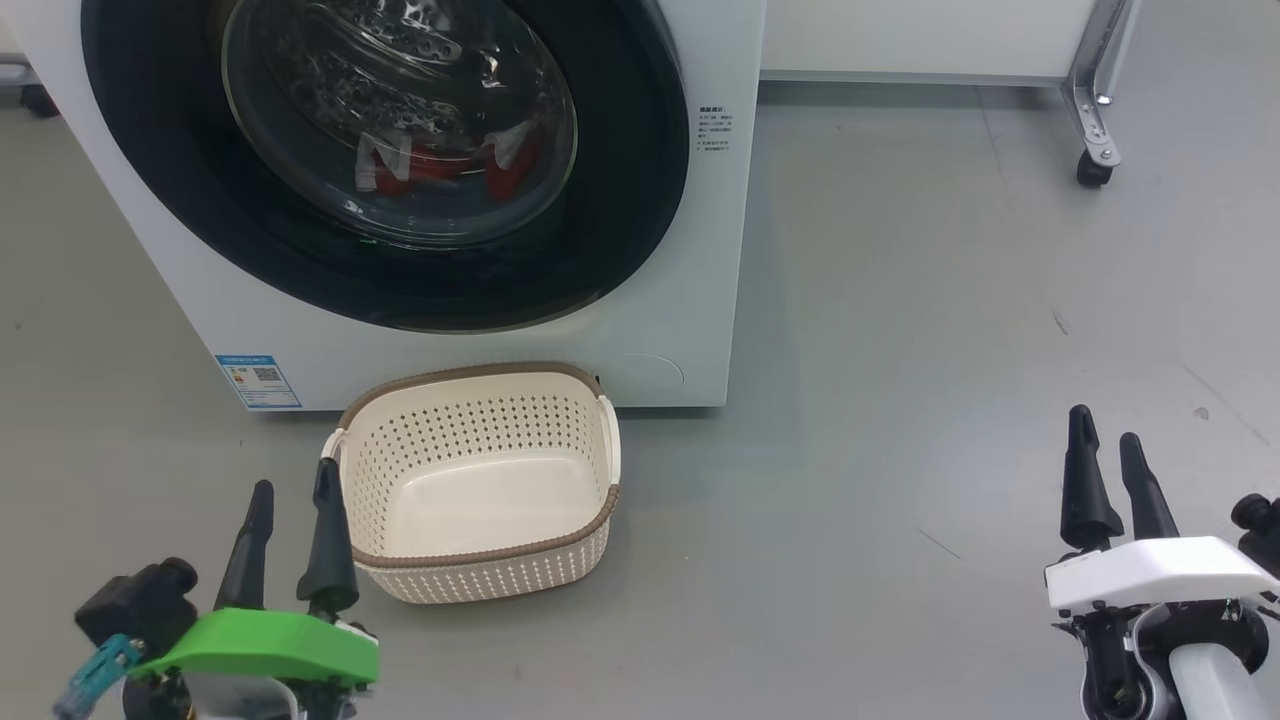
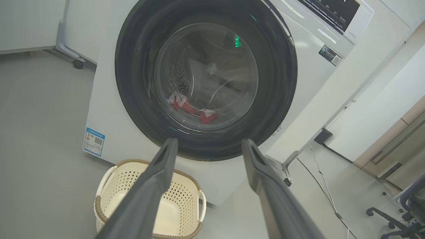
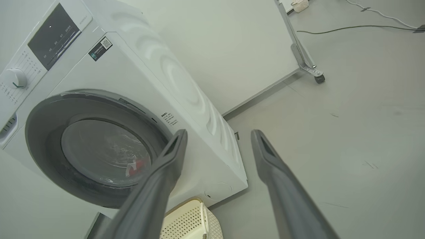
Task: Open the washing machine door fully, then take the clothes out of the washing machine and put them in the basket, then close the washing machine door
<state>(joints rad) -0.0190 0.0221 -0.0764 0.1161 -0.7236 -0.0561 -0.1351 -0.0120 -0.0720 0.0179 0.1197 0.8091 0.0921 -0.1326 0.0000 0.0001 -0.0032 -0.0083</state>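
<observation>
Low on the left of the head view, the left hand [image 1: 293, 478] points up, fingers spread and empty, just beside the basket [image 1: 480, 375] on the floor [image 1: 900, 350]. Far right, the right hand [image 1: 1104, 425] is likewise open and empty. The washing machine door [image 1: 620, 200] is shut on the washing machine [image 1: 710, 300], with the clothes [image 1: 440, 165] behind its glass. In the left wrist view, the blue label sticker [image 2: 94, 141] shows a QR code, its print too small to read. In the right wrist view, the control panel [image 3: 53, 36] lettering is also illegible.

Looks like a test lab: washing machine [image 1: 715, 260] on bare grey floor [image 1: 950, 330], wheeled white partition [image 1: 920, 35], loose cables [image 3: 332, 29].
</observation>
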